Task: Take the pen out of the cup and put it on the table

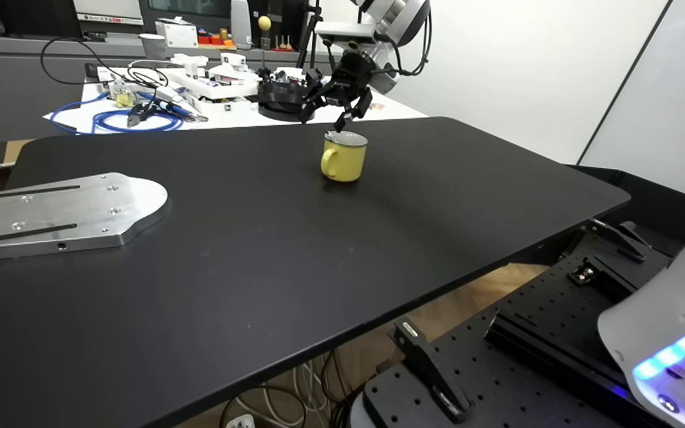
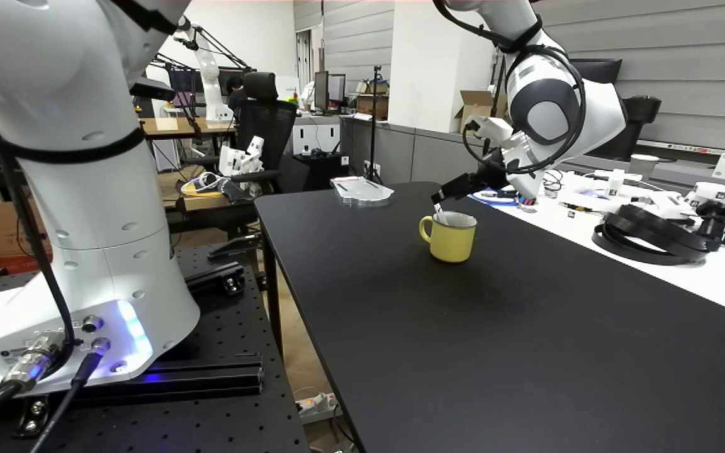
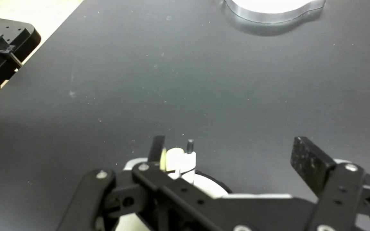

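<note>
The yellow cup (image 1: pixel 345 163) stands upright on the black table (image 1: pixel 247 249); it also shows in an exterior view (image 2: pixel 452 242). The pen (image 2: pixel 440 214) leans in the cup with its pale end above the rim, and shows faintly in an exterior view (image 1: pixel 332 137). In the wrist view the pen (image 3: pixel 189 157) has a dark tip and a pale body beside the cup's handle (image 3: pixel 174 159). My gripper (image 1: pixel 323 119) is above the cup, tilted. In the wrist view the gripper (image 3: pixel 233 152) is open, with the pen between the fingers, nearer the left one. The pen's lower part is hidden.
A silver metal plate (image 1: pixel 63 208) lies on the table away from the cup. A white table (image 2: pixel 652 251) with cables and black round parts (image 2: pixel 649 236) adjoins the black table. The robot's base (image 2: pixel 104 283) stands beyond the table's edge.
</note>
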Controlling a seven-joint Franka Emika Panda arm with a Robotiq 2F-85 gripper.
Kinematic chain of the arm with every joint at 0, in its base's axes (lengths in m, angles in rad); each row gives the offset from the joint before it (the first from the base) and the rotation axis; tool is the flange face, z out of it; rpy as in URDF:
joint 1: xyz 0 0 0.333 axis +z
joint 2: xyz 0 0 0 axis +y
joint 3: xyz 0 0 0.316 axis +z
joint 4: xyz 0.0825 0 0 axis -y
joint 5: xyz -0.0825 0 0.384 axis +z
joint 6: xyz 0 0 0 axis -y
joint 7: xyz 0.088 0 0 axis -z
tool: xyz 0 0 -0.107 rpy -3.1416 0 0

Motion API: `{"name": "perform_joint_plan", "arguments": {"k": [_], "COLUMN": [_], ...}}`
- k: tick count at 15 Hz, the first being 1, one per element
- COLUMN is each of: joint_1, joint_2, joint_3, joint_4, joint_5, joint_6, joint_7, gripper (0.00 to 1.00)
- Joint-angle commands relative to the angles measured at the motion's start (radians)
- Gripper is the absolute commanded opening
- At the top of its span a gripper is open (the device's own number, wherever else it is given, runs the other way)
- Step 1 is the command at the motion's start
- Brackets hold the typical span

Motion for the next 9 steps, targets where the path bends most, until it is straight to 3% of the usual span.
{"name": "perform_joint_plan", "arguments": {"k": [1, 4, 5, 6, 9], "joint_1": [-0.001, -0.002, -0.001, 0.0, 0.006], "joint_2": [0.009, 0.013, 0.016, 0.018, 0.025], "joint_3": [-0.009, -0.01, -0.011, -0.011, -0.011], "joint_4": [0.016, 0.014, 0.017, 0.017, 0.018], "joint_5": [0.013, 0.014, 0.01, 0.009, 0.002], "joint_6": [-0.026, -0.028, -0.032, -0.035, -0.043], "joint_7": [0.041, 0.04, 0.038, 0.038, 0.038], "gripper": [1.0, 1.0, 0.75, 0.73, 0.51]}}
